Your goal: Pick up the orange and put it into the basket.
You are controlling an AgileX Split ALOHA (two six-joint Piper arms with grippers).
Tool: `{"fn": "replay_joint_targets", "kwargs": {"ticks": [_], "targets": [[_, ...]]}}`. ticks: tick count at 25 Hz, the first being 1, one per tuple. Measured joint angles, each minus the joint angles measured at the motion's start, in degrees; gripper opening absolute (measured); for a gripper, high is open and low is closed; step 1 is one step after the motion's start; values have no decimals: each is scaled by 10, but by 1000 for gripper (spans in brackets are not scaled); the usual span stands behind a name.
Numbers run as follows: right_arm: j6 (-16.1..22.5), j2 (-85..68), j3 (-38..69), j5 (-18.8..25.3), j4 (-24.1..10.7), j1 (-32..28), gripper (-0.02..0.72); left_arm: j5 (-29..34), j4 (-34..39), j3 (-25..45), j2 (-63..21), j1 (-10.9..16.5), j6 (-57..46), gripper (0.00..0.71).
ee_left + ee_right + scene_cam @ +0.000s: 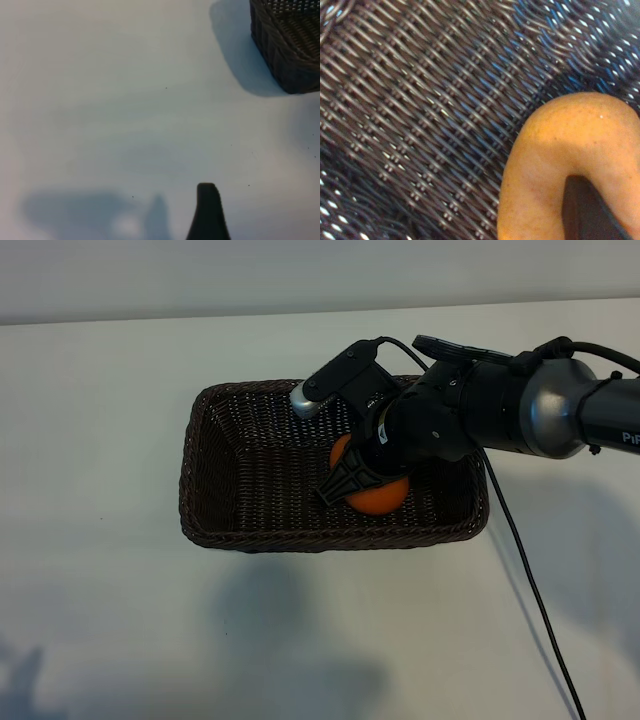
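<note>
The right gripper (362, 483) is nearly shut over the orange (380, 496), which lies inside the basket (215, 525), at the interior's four o'clock. The left gripper (208, 210) hovers over bare table, jaws wide, empty.

The exterior view looks steeply down on the white table (100, 640) from in front of the arms, taking in the whole wicker basket (215, 490). The left wrist view faces low across bare tabletop, catching only one basket corner (290, 45) at its edge. The right wrist view sits very close inside the basket, filled by weave (420, 100) and the orange (545, 165), which the exterior view shares.
</note>
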Motion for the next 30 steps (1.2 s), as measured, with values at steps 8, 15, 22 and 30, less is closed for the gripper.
{"fn": "replay_joint_targets", "kwargs": {"ticks": [8, 15, 22, 30], "targets": [[0, 5, -1, -1, 0, 0, 84, 0, 0, 0, 0, 0, 0, 538], [-1, 6, -2, 1, -2, 0, 284, 0, 0, 0, 0, 0, 0, 538], [-1, -1, -3, 25, -2, 0, 698, 0, 0, 0, 0, 0, -1, 538], [0, -36, -91, 143, -3, 0, 663, 0, 0, 0, 0, 0, -1, 538]]}}
